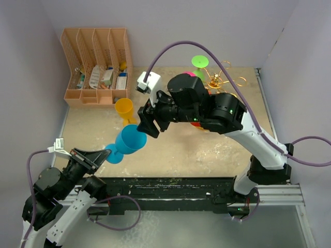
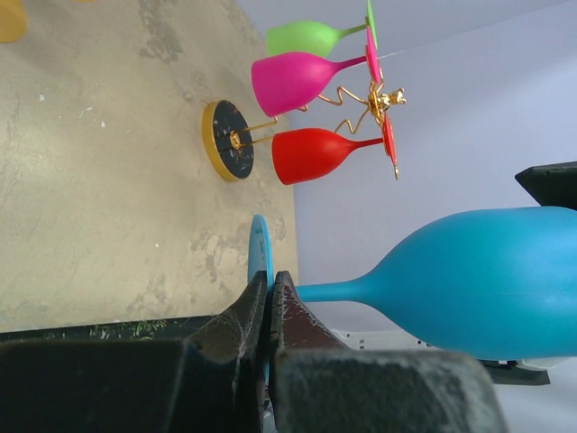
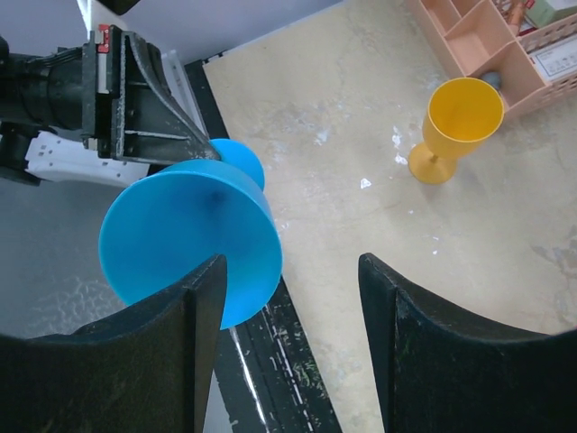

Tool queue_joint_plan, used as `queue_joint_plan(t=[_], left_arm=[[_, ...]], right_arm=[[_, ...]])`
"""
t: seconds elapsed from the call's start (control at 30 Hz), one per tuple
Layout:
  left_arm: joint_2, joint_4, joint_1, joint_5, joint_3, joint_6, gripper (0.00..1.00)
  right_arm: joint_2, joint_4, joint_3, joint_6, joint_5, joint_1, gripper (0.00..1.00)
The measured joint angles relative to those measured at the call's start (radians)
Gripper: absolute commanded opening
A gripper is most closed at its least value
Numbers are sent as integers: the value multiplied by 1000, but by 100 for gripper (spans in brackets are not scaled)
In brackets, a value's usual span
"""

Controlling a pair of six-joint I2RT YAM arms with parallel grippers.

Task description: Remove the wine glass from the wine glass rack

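Blue plastic wine glass (image 1: 132, 140) off the gold wire wine glass rack (image 1: 214, 80), held tilted over the near table edge.
Left gripper (image 2: 269, 280) pinched tight on its round foot. Right gripper (image 3: 293, 271) spread wide, holding nothing, just beside the bowl. Rack stands far right.

text: none legible | packets (image 1: 96, 76) in organizer (image 1: 70, 96): print too small

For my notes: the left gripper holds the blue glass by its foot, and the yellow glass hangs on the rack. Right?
No. The yellow glass stands on the table, as the top external view shows. The left gripper does hold the blue glass by its foot.
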Motion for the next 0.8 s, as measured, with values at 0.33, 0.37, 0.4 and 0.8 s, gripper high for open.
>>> queue_joint_plan(t=[0.33,0.37,0.4,0.8], left_arm=[[0,34,0,2,0,0,0],[0,37,0,2,0,0,0],[0,38,0,2,0,0,0],[34,52,0,-14,9,11,8]], right_arm=[[14,2,-29,1,-53,-6,22],[18,2,-30,-3,-56,-6,6],[22,2,-30,0,-61,-6,0],[50,10,-27,35,-164,-101,0]])
